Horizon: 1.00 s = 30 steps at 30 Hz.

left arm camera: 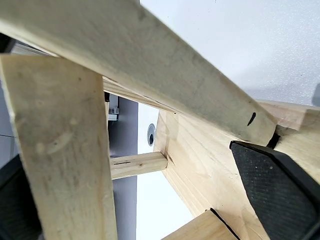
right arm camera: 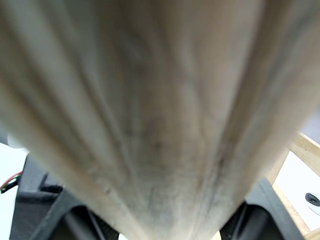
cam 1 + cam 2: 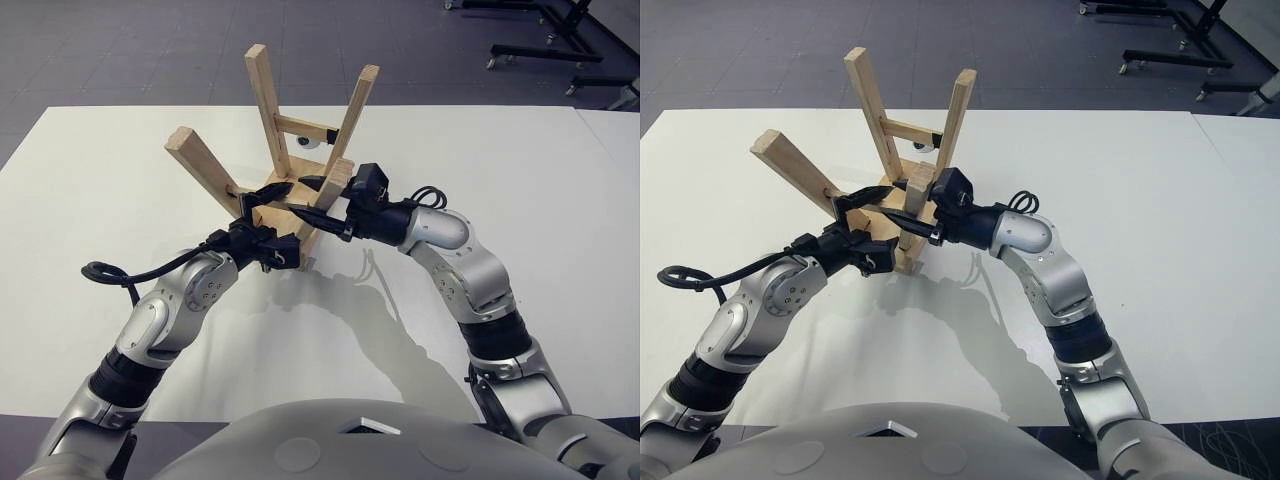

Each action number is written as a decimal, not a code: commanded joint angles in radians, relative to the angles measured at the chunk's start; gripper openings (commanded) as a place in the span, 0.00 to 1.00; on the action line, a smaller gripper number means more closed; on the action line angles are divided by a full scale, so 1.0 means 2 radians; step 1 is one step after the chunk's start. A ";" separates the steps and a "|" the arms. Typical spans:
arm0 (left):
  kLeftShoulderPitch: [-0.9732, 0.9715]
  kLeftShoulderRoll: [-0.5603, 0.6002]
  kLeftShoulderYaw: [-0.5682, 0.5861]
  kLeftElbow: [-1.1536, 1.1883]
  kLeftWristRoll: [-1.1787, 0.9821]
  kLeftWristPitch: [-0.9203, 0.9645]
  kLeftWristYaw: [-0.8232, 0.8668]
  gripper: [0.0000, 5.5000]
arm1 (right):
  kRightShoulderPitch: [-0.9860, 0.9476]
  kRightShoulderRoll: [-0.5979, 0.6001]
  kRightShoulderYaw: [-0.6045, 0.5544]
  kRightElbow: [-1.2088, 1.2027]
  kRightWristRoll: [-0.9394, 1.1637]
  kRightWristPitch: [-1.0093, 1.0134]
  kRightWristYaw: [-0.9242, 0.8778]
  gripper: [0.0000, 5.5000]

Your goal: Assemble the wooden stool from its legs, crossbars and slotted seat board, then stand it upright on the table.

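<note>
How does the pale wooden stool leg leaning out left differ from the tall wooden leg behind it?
The leaning leg tilts far outward; the tall leg stands nearly upright. A crossbar meets the tall leg; another meets the leaning leg. Both belong to one pale stool.

The left gripper [image 3: 268,200] and right gripper [image 3: 320,202] crowd together at the seat board [image 3: 305,240], and the slot between them seems too tight to pass. Past the left gripper's outer side a slanting leg [image 3: 200,165] bars the way. Beyond the right gripper a rear leg [image 3: 263,90] and a second rear leg [image 3: 362,100] rise, and a crossbar [image 3: 305,128] closes the gap between them low down. Above the crossbar the gap is open. Outward of the right gripper and on the near side of both, the table [image 3: 540,180] gives flat, open room.
</note>
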State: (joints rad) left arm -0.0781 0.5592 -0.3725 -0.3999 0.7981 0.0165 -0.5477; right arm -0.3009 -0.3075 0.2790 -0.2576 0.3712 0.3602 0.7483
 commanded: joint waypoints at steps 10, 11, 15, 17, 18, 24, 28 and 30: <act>-0.001 0.026 0.014 0.015 0.027 -0.015 -0.003 0.98 | -0.005 -0.014 0.017 -0.011 -0.011 0.039 0.004 0.38; -0.003 0.028 0.016 0.015 0.027 -0.015 -0.003 0.98 | -0.005 -0.014 0.016 -0.012 -0.011 0.040 0.004 0.38; -0.007 0.032 0.024 0.018 0.026 -0.017 -0.002 0.98 | -0.004 -0.014 0.017 -0.015 -0.010 0.045 0.004 0.38; -0.006 0.033 0.024 0.017 0.027 -0.018 -0.002 0.98 | -0.004 -0.014 0.017 -0.017 -0.009 0.049 0.004 0.38; -0.005 0.033 0.024 0.017 0.026 -0.019 -0.002 0.98 | -0.005 -0.014 0.017 -0.018 -0.009 0.050 0.004 0.38; -0.005 0.032 0.022 0.009 0.024 -0.020 -0.006 0.98 | -0.010 -0.014 0.017 -0.024 -0.008 0.063 0.002 0.38; -0.003 0.039 0.022 0.008 0.023 -0.030 -0.008 0.98 | -0.016 -0.015 0.016 -0.026 -0.008 0.074 0.001 0.38; -0.004 0.043 0.023 0.008 0.023 -0.035 -0.009 0.98 | -0.019 -0.017 0.017 -0.028 -0.008 0.083 0.001 0.38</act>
State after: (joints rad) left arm -0.0805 0.6241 -0.3366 -0.3777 0.8390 -0.0415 -0.5511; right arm -0.3376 -0.3223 0.2951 -0.3153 0.3546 0.4744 0.7438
